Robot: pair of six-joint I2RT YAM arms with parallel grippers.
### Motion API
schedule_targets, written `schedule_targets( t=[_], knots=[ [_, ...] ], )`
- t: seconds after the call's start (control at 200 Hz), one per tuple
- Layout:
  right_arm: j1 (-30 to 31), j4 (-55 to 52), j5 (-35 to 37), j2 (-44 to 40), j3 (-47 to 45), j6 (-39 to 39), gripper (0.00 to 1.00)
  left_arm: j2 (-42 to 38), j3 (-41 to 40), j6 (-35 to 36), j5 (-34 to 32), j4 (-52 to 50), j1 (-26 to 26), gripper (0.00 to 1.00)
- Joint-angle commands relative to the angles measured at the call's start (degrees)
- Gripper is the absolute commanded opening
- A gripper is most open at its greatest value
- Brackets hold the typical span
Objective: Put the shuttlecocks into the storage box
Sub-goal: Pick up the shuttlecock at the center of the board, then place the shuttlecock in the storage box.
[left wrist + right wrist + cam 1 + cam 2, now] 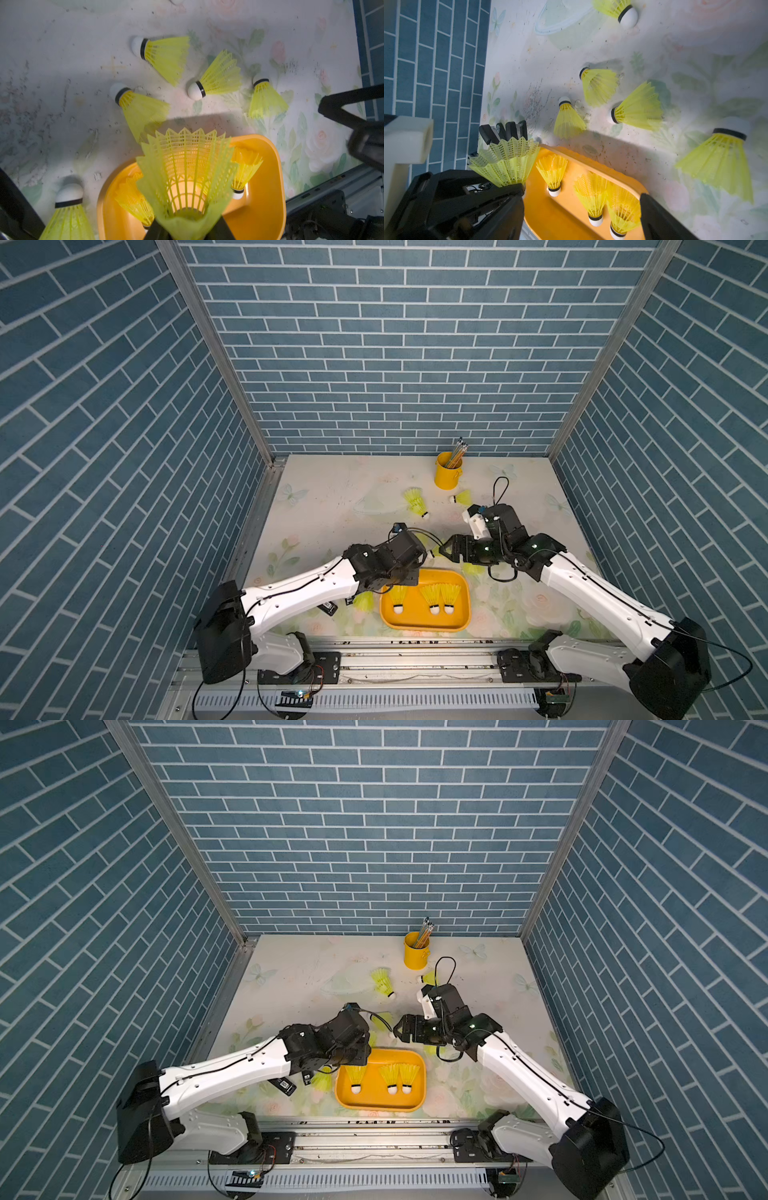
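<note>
Furthest left, one loose shuttlecock (364, 600) is lying on the table (324, 506) just beside the storage box (417, 620), half under the left arm. The left gripper (188, 228) is pinching another shuttlecock (185, 166) by its narrow end, its fingers closed tight on it. The skirt is fanning away from the wrist. It is hanging over the far left corner of the box, and in the right wrist view part of the skirt is reaching past the wall. Letting go here is risking a landing on the rim and a roll back onto the table. Inside, three shuttlecocks (432, 598) are lying side by side with their tips toward the robot, so a careless drop is also risking a bounce off them.

Just beyond the box's far wall, several loose ones (220, 76) are lying close together. The right gripper (444, 551) is hovering over that patch with its fingers spread wide and nothing between them. The two grippers are sitting very near each other, so a sideways move by either is inviting a knock. Coming down on one of the cluster, the open fingers are likely to nudge its neighbours, which are looking light and ready to roll.

Further right and back, one more is lying near the pencil cup (448, 475). A careless reach there is risking tipping it.
</note>
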Motion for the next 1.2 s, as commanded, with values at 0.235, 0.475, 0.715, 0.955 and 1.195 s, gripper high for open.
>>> schedule_targets(
  t=[0.235,0.475,0.715,0.955,1.195],
  knots=[
    [4.6,-0.9,2.5,-3.4,-4.6,5.6,0.89,-0.8,-6.0,-9.2,1.7,3.2,-7.9,0.26],
    [6.5,-1.9,1.9,-4.3,-5.7,6.5,0.87,0.4,-7.7,-11.5,0.9,4.2,-9.6,0.26],
    [7.6,-6.8,0.6,-7.7,-6.5,7.0,0.85,1.7,-8.2,-12.0,0.4,4.5,-9.6,0.26],
    [7.8,-8.3,0.1,-10.6,-9.4,8.2,0.83,2.1,-9.5,-12.6,0.4,5.1,-9.7,0.26],
    [7.8,-6.3,0.4,-10.2,-9.7,9.2,0.83,3.6,-9.1,-12.7,-0.2,4.6,-10.7,0.26]
  ],
)
